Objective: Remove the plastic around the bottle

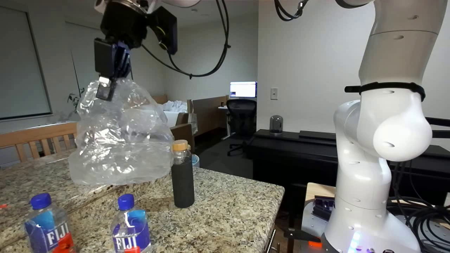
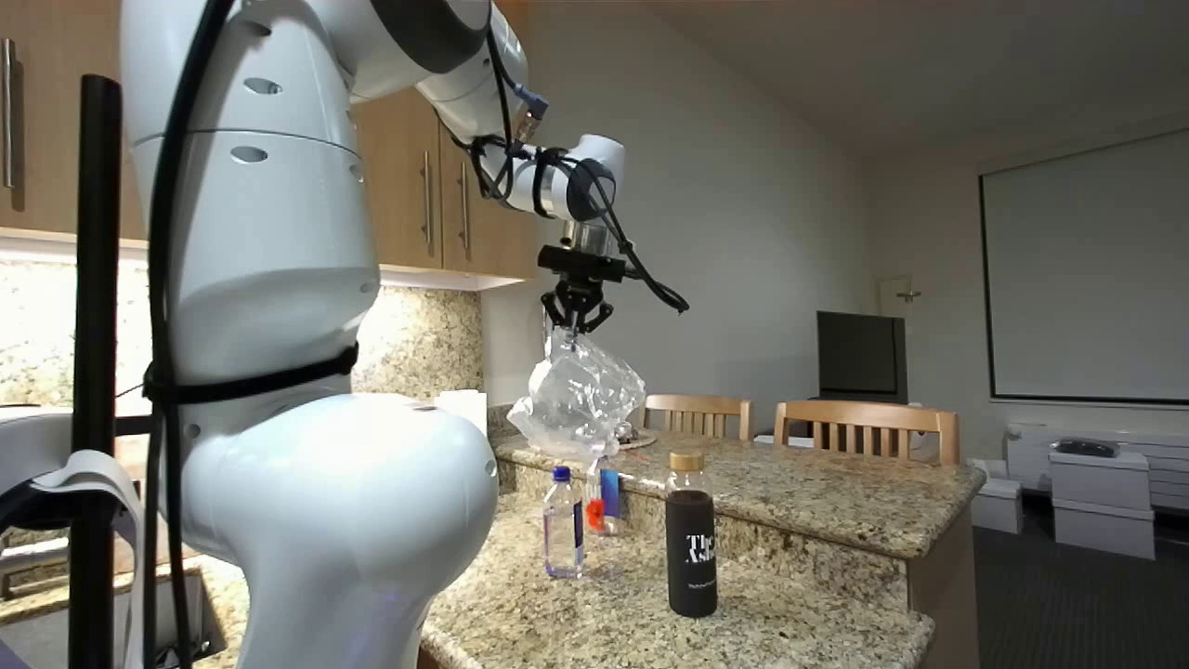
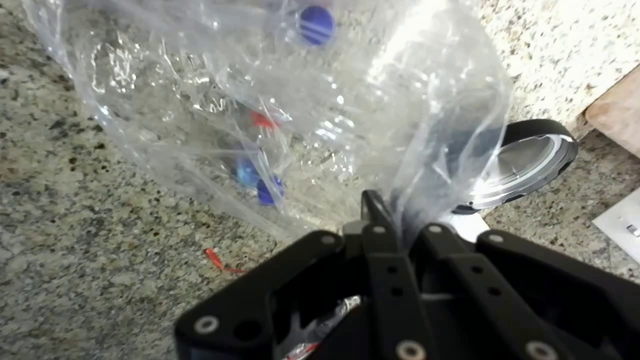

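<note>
Granite, pale and speckled, tops the counter (image 2: 557, 623), with a raised ledge (image 2: 836, 478) behind. Nearest, in an exterior view, one white robot arm (image 2: 279, 325) climbs at nine o'clock, bends over at the top and reaches toward three, its wrist pointing down to six. Next, one dark bottle (image 2: 692, 525) stands upright on the counter, capped; its white lettering (image 2: 700, 548) reads only in an exterior view. Up at eleven o'clock from it, across a gap, the single black gripper (image 2: 573, 334) is pinched narrow on one crinkled, clear plastic (image 2: 583, 400), which hangs beneath. Through the plastic, the wrist view shows two blue caps (image 3: 316, 25), at twelve and nine; at three, that view alone gives a dark-rimmed round object (image 3: 530, 162) I cannot name. Two water bottles (image 2: 562, 534) stand at nine and ten o'clock from the dark one, their FIJI labels (image 1: 130, 240) readable in an exterior view. Beyond the ledge are two wooden chairs (image 2: 868, 432), at twelve and two; only an exterior view shows a lit monitor (image 1: 243, 89), far off at one.
</note>
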{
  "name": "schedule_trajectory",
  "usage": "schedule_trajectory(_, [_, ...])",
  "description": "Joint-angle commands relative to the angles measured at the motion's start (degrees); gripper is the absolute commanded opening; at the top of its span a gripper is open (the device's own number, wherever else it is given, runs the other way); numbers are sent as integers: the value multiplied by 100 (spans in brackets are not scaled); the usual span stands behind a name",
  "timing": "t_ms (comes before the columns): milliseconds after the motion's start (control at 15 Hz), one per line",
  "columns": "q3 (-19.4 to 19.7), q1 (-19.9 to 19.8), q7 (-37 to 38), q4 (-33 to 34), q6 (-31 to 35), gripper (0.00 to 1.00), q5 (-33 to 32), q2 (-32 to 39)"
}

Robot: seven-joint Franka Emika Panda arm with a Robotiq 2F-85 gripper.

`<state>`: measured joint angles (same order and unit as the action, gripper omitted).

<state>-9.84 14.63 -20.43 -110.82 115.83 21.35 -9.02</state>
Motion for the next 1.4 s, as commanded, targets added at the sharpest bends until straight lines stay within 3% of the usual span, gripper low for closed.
schedule_trajectory(0, [-24,77,-470,-502,4,9,239,-88])
schedule_trajectory(533, [-114,277,-1288,-1074,701,9,453,-73])
schedule_trajectory(1000, [-188,398,-1780,-1409,909,8,557,81])
schedule_trajectory(1333, [-289,503,-2523,-1828,923,8,825,68])
